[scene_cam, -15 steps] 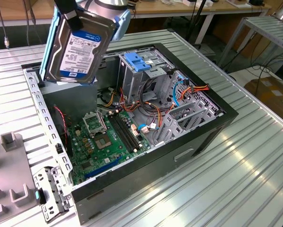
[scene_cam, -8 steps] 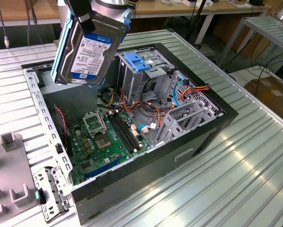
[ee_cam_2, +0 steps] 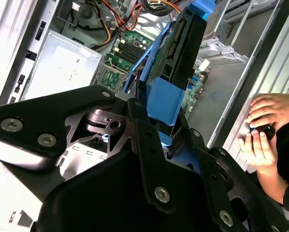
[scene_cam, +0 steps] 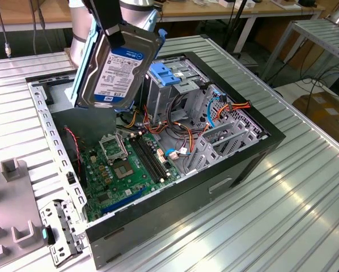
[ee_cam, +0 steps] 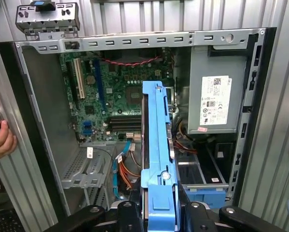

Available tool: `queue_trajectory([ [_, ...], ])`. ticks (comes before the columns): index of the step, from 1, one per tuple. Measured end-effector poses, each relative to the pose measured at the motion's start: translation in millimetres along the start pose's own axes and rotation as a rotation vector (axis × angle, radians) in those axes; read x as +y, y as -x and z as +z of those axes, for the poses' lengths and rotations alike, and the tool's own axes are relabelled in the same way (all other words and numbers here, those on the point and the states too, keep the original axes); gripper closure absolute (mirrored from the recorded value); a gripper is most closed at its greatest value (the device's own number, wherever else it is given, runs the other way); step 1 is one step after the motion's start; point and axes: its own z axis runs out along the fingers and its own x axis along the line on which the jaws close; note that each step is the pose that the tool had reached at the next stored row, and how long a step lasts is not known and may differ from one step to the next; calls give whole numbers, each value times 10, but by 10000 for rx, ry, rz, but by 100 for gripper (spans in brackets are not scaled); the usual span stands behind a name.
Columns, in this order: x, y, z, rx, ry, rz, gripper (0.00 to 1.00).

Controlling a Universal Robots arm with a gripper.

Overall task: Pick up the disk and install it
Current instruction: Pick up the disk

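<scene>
The disk [scene_cam: 115, 68] hangs tilted in the air over the open computer case [scene_cam: 226, 181], toward eleven o'clock in the exterior view. Its label faces the camera and it touches nothing inside. The pincer [scene_cam: 114, 25] is clamped on its upper end; in the first wrist view its fingers [ee_cam: 190, 215] flank the light blue rail [ee_cam: 156, 145]. The blue-topped drive cage [scene_cam: 169, 76] stands near the disk at about twelve o'clock, and the motherboard [scene_cam: 124, 164] lies below at seven o'clock. A person's hands are beyond the case's edge. As I judge it, the pick-up is done and the install is not: the disk sits in no bay yet.
</scene>
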Motion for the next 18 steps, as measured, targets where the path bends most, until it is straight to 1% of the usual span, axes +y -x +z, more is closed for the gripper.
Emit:
queue_trajectory([
  [4,-42,-94,35,32,-8,-14,63],
  [6,-63,-115,53,47,-18,-20,63],
  [7,-93,-130,76,59,-25,-25,63],
  [9,-126,-138,97,74,-29,-32,63],
  [12,-209,-151,147,115,-35,-50,63],
  [14,-245,-156,169,135,-38,-58,63],
  [15,-275,-162,187,149,-41,-64,63],
  [16,-326,-166,215,172,-42,-75,63],
  [17,-360,-167,235,195,-44,-85,63],
  [18,-412,-169,265,228,-46,-99,63],
])
